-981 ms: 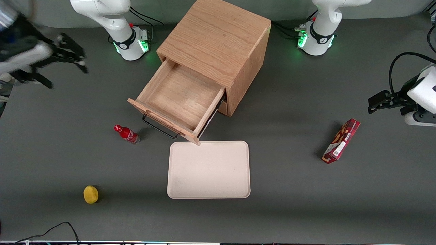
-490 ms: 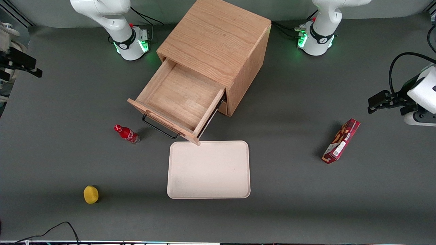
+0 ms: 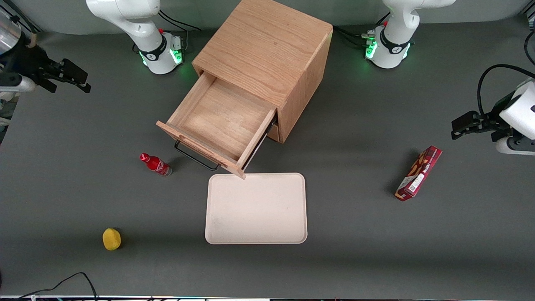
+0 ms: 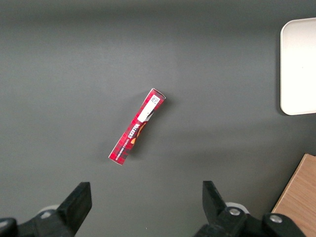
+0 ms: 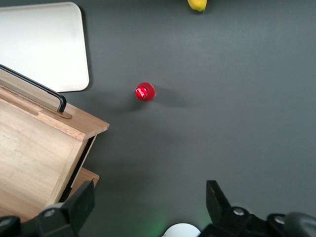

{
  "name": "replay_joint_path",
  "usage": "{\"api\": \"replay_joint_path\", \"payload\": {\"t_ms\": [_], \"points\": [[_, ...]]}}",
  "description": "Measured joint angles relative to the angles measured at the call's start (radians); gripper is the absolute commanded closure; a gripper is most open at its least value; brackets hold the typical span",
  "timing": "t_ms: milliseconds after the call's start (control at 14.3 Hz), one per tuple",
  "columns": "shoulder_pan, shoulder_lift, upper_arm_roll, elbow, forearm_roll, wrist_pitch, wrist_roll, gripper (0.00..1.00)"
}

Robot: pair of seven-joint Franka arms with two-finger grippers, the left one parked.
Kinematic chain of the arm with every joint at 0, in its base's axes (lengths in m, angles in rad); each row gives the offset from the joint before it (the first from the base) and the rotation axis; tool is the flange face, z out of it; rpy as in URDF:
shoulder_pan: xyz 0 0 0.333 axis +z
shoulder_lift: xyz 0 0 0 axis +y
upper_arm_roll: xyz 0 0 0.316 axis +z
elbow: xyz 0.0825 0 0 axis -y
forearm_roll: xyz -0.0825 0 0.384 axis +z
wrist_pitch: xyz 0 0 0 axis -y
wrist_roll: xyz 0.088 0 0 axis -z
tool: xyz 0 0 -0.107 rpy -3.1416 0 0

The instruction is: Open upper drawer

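Note:
The upper drawer [image 3: 221,119] of the oak cabinet [image 3: 267,46] stands pulled far out, its wooden inside bare. Its black bar handle [image 3: 196,156] faces the tray. In the right wrist view the drawer [image 5: 34,143] and its handle [image 5: 34,86] show from above, with a corner of the lower drawer [image 5: 88,176] under it. My gripper [image 3: 85,83] hangs in the air toward the working arm's end of the table, well apart from the cabinet. It is open [image 5: 148,197], with nothing between the fingers.
A cream tray [image 3: 256,208] lies just in front of the open drawer. A small red bottle [image 3: 155,164] stands beside the handle, and a yellow fruit [image 3: 111,238] lies nearer the camera. A red snack box [image 3: 419,172] lies toward the parked arm's end.
My gripper swung out toward the table's end, then came back a little toward the cabinet. The drawer and the loose objects have not moved.

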Motion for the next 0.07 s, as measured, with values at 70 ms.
{"api": "replay_joint_path", "payload": {"t_ms": [70], "points": [[-0.001,0.002,-0.001,0.009,0.0,0.006,0.001,0.0]]}}
